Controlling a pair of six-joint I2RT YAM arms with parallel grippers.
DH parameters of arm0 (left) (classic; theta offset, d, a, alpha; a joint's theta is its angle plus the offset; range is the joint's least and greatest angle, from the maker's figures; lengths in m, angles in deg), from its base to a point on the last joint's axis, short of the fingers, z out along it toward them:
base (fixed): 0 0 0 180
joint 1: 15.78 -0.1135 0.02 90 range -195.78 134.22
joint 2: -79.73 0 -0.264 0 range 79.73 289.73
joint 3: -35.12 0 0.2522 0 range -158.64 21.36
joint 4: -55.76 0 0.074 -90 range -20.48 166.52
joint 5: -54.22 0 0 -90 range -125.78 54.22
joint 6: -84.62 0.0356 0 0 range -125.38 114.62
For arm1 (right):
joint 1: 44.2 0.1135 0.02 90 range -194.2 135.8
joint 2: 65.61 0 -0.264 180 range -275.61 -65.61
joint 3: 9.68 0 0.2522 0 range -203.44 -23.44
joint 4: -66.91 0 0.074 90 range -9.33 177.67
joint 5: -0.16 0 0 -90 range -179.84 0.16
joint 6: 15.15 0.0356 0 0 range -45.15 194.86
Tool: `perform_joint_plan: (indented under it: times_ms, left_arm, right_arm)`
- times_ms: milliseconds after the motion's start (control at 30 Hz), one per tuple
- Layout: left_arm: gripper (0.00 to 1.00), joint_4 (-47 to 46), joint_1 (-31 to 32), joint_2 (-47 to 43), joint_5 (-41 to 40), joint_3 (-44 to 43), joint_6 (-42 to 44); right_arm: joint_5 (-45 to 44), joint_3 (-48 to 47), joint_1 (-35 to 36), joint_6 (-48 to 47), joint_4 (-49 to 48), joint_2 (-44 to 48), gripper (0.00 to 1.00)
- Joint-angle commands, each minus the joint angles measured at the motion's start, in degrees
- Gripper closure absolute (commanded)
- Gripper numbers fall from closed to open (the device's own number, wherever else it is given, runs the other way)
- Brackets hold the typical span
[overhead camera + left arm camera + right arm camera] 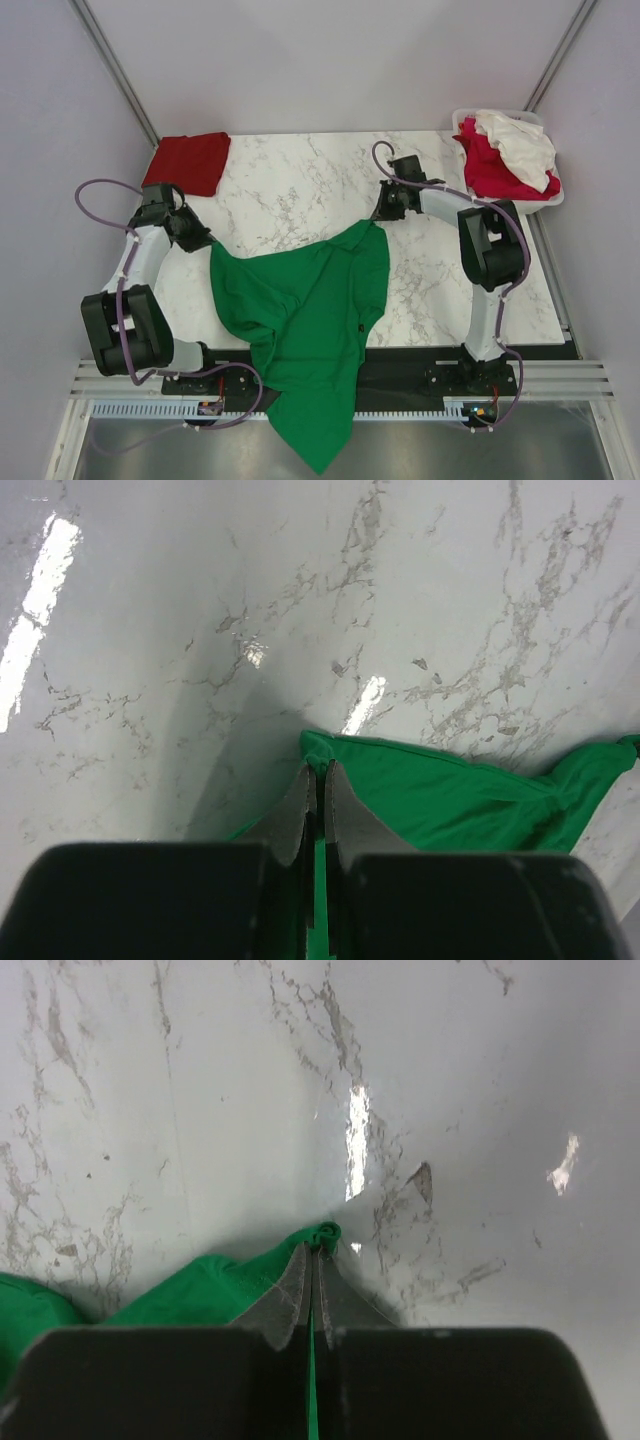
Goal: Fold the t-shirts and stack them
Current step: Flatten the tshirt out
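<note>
The white marbled desk (300,190) carries a green t-shirt (300,310), spread rumpled across its near middle, with its lower part hanging over the near edge. A dark red t-shirt (192,160) lies folded at the far left corner. A white plastic basket (556,190) sits at the far right corner.

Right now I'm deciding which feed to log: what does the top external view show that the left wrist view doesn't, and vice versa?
Top external only: the dark red t-shirt, the white basket holding a crimson shirt and a white shirt, the green t-shirt hanging off the near edge. Left wrist only: the left jaws pinched shut on a green corner. Both: the green t-shirt on the marble table.
</note>
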Motion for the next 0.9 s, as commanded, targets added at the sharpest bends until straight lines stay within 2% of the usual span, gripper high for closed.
perform_joint_plan:
  times_ms: [0,200,367,567,800,867]
  left_arm:
    - [0.98,-3.1,2.0,-5.3,1.3,-0.6,2.3]
    - [0.98,-2.7,5.9,-13.5,0.8,-2.5,1.9]
    - [0.98,0.0,6.6,-20.5,2.4,-6.2,2.1]
    - [0.98,2.3,7.3,-30.4,7.0,-14.2,6.0]
    - [0.98,2.4,8.0,-42.2,7.6,-24.5,7.5]
    - [0.98,2.6,8.3,-44.2,8.7,-27.5,8.2]
  right_arm:
    - [-1.4,0.7,0.0,-1.3,1.6,8.8,1.0]
    - [-2.9,-0.8,0.1,-1.9,6.5,20.6,1.0]
    - [-4.1,-5.2,0.0,-3.0,12.7,31.4,1.0]
    - [-5.0,-11.2,0.1,-5.8,20.3,44.7,1.0]
    - [-0.6,-15.3,0.0,-8.0,22.2,65.2,1.0]
    - [0.6,-18.4,0.0,-8.6,22.9,68.3,1.0]
